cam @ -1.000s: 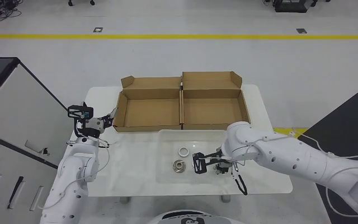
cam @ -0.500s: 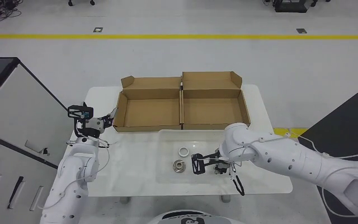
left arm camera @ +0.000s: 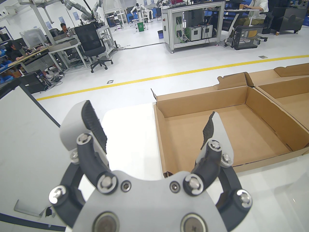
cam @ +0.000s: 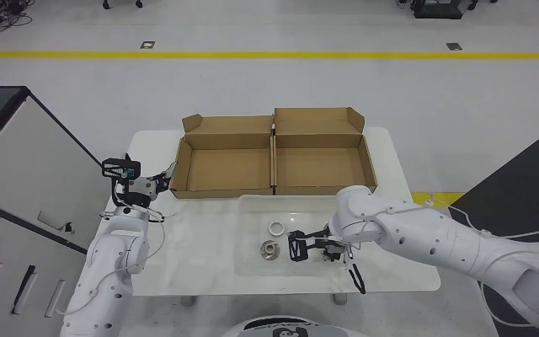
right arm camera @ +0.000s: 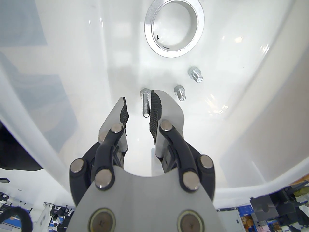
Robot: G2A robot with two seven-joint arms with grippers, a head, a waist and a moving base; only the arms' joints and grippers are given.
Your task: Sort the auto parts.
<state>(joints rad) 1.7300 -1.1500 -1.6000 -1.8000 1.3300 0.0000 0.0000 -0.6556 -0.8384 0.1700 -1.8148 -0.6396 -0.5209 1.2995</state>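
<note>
**Over the white tray (right arm camera: pixel 72 49), right gripper (right arm camera: pixel 138 97) straddling a long bolt (right arm camera: pixel 145 105)**

Low inside the tray, the right gripper is sitting with its jaws partly apart and the long bolt lying between them, hex head pointing away from the wrist. One pad is lying right against the shank and the other is standing clear, so nothing is being clamped. A short bolt (right arm camera: pixel 180 92) is lying just beside that finger, and a second short bolt (right arm camera: pixel 196 74) is lying near it, not touching. Beyond them an aluminium ring (right arm camera: pixel 174 23) is resting flat on the tray floor, with a machined metal part (cam: pixel 269 249) nearby. At the left side of the table (cam: pixel 202 253), the left gripper (left arm camera: pixel 149 111) is hanging wide open and holding nothing, just beside the left cardboard box (left arm camera: pixel 217 126). That box is standing against the right cardboard box (left arm camera: pixel 289 90), both behind the tray.
</note>
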